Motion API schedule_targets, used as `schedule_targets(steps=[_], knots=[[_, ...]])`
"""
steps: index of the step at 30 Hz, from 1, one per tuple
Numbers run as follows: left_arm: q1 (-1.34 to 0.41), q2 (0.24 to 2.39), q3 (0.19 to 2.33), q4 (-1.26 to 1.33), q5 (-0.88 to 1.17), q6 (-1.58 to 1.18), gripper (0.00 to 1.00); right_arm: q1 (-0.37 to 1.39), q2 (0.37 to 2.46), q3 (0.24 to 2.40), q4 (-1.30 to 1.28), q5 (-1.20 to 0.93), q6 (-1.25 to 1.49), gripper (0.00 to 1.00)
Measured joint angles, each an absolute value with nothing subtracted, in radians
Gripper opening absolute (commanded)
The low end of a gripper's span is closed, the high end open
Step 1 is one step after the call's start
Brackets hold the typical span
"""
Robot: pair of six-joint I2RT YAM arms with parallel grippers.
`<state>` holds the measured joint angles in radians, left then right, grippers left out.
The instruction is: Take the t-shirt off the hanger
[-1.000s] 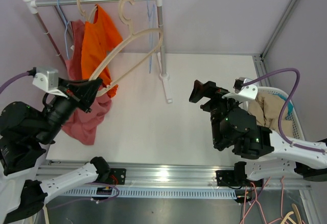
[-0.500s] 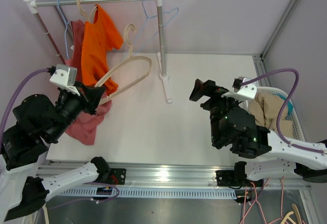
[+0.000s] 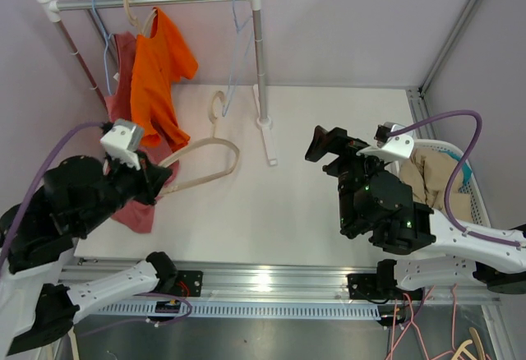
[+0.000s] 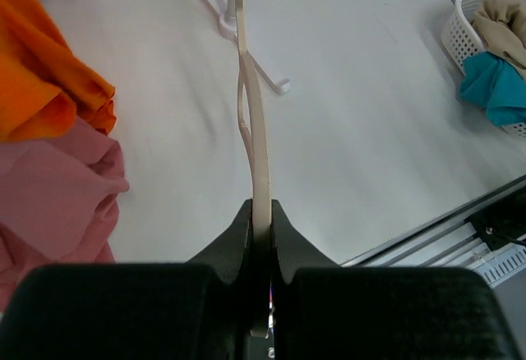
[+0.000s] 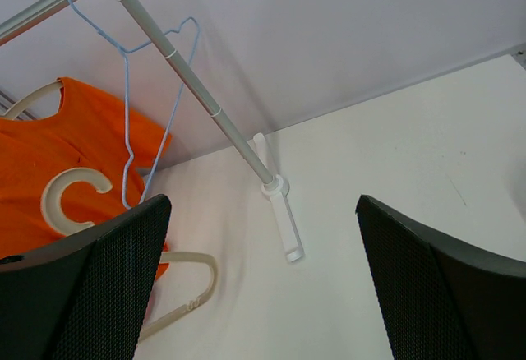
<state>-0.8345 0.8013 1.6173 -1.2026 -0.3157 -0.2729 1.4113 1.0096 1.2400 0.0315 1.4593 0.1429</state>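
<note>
Clamping the stiff hanger point(image 4: 255, 130) in my left gripper point(image 4: 261, 209), right gripper point(image 3: 325, 148) spread apart, I judge the limp, light pink t-shirt point(image 3: 140, 209) at the table's point(image 3: 353, 113) left edge best pinched by a fold.

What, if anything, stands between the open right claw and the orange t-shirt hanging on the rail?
Two things: the rack's upright post and the empty blue wire hanger hanging beside it. Both lie on the line from the right claw to the orange t-shirt.
</note>
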Motion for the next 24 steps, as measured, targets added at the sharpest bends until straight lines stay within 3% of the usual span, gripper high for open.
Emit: schedule_targets(steps=[10,24], knots=[[-0.834,0.664,1.620,-1.279,-0.505,-0.294,0.01,1.409,1.024,1.240,0.053,1.459,0.122,0.99],[-0.834,0.716,1.437,-0.719,-0.626,-0.060,0.01,1.375,1.043,1.182,0.157,1.462,0.005,0.99]])
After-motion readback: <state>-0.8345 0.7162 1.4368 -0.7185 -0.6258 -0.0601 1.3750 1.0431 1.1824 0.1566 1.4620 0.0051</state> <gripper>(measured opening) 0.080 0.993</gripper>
